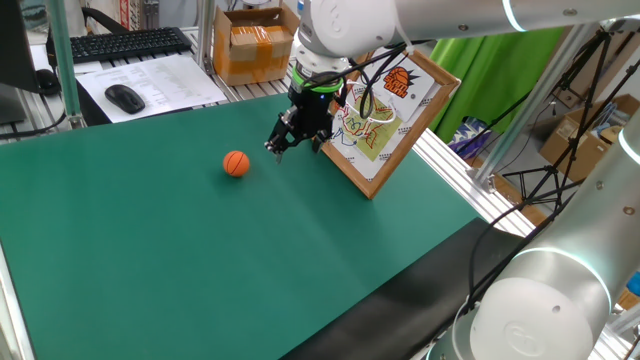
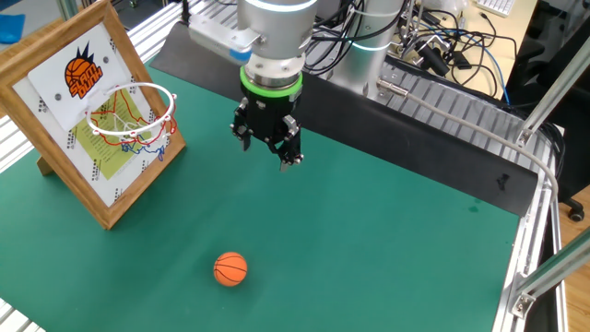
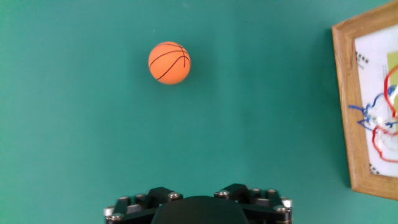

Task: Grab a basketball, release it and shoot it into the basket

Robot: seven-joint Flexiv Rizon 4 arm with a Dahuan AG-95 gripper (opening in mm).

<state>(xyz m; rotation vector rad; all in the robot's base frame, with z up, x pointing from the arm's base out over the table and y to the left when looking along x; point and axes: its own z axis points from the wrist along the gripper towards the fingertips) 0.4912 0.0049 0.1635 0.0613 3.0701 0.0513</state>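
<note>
The basketball [image 1: 236,163] is a tiny orange ball with dark seams, lying alone on the green mat [image 1: 150,250]. It also shows in the other fixed view [image 2: 230,268] and in the hand view [image 3: 169,63]. My gripper [image 1: 293,145] hangs above the mat, between the ball and the basket, with its fingers spread and nothing between them [image 2: 265,152]. In the hand view only the gripper base [image 3: 198,205] shows. The basket [image 2: 138,115] is a white wire hoop with a net on a wood-framed board [image 1: 400,110], leaning at the mat's edge [image 3: 364,106].
A brown cardboard box [image 1: 255,45], a keyboard [image 1: 120,43] and a computer mouse [image 1: 125,97] lie beyond the mat. Cables [image 2: 442,46] and an aluminium rail [image 2: 461,111] run along one side. A second arm's silver body [image 1: 540,300] stands near the front corner.
</note>
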